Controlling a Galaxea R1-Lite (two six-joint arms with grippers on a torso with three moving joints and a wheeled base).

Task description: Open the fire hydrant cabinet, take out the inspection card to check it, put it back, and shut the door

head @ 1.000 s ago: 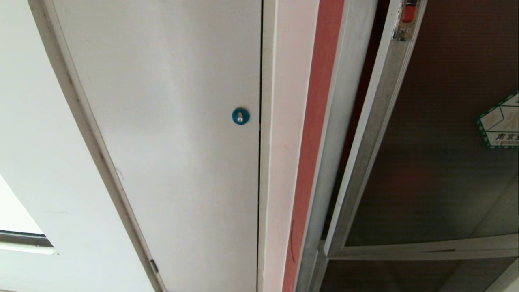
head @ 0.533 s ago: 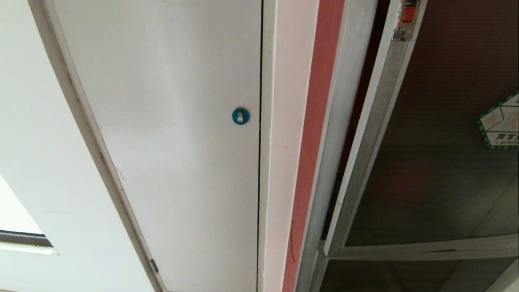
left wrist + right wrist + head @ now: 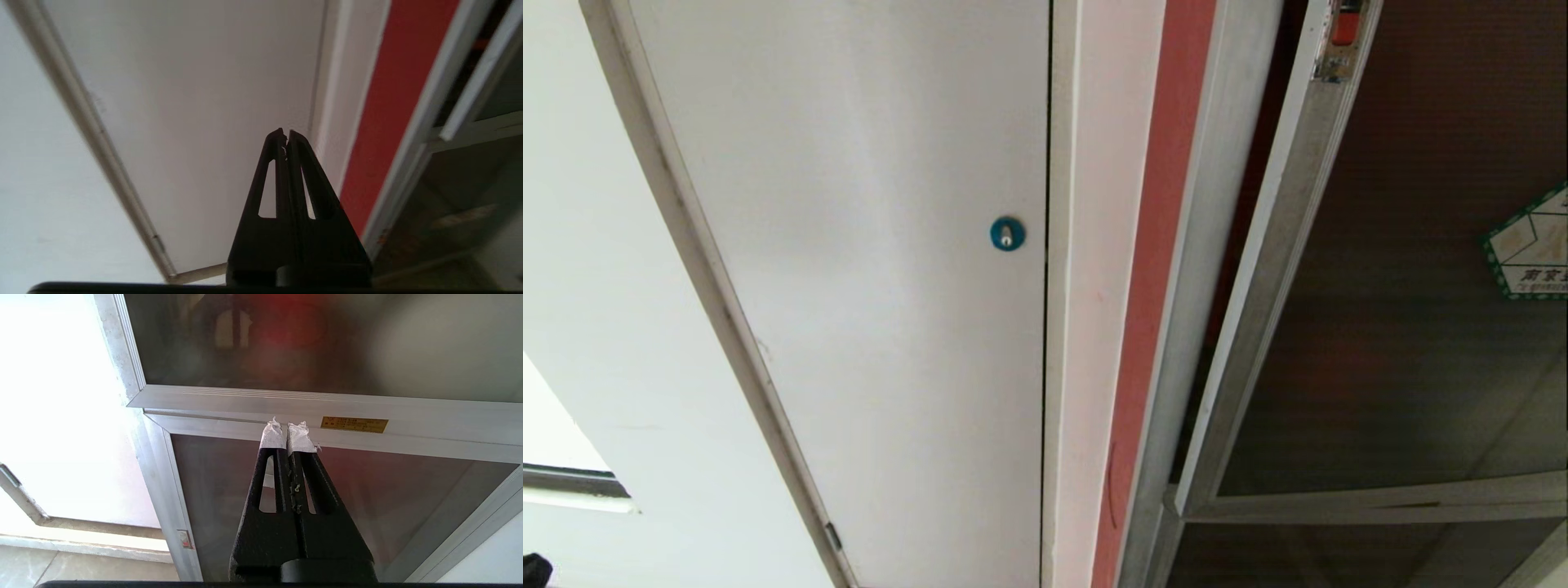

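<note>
Door of the fire hydrant cabinet sits at the head view's right, dark glass in silver frame, hexagonal sticker and red latch visible. White panel with blue lock beside it. Left gripper fingers pressed together, empty, facing that panel. Right gripper fingers together, empty, before the lower glass panel.

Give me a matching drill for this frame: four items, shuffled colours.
1. round lock on the plain white panel
2. small latch on the silver-framed dark glass door
3. border of the hexagonal sticker
4. wraps on the right gripper fingertips

a. green
b. white
c. blue
d. red

Pairs: 1-c, 2-d, 3-a, 4-b
</note>
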